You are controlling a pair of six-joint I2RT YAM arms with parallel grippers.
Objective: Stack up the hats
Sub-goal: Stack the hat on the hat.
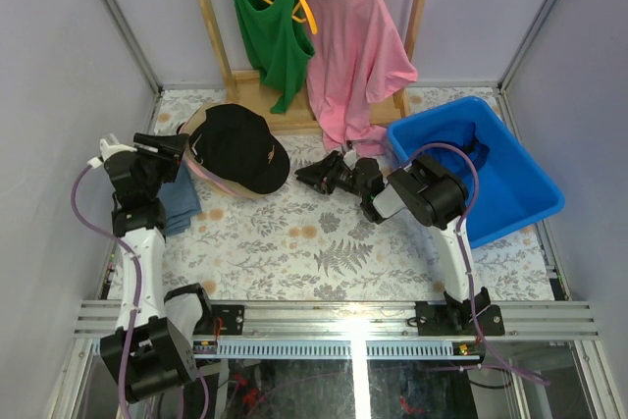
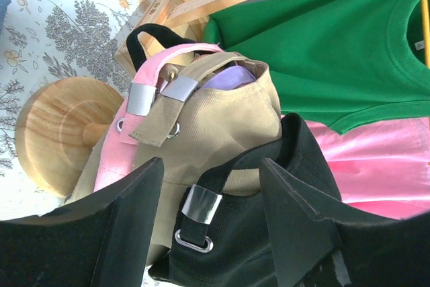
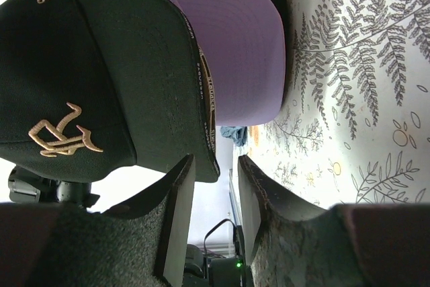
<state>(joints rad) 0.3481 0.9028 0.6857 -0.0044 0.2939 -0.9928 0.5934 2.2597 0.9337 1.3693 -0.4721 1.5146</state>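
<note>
From overhead, we find the black cap [image 1: 238, 147] covering those beneath it, of which only thin edges show. At the left wrist, the lavender cap [image 2: 232, 77] is a sliver inside the tan cap [image 2: 215, 122], and the wooden stand [image 2: 54, 132] is half buried. Whether the left hand [image 2: 211, 166] presses the black cap, we cannot tell. Blue fabric [image 1: 183, 201] lies partly behind the left arm [image 1: 137, 233]; its kind is unclear.

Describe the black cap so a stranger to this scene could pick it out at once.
Find the wooden clothes rack at the table's far edge. In front of its left post caps are piled, and the black cap lies on top. It alone is black with a gold emblem; the tan cap, pink cap and lavender cap sit under it.
</note>
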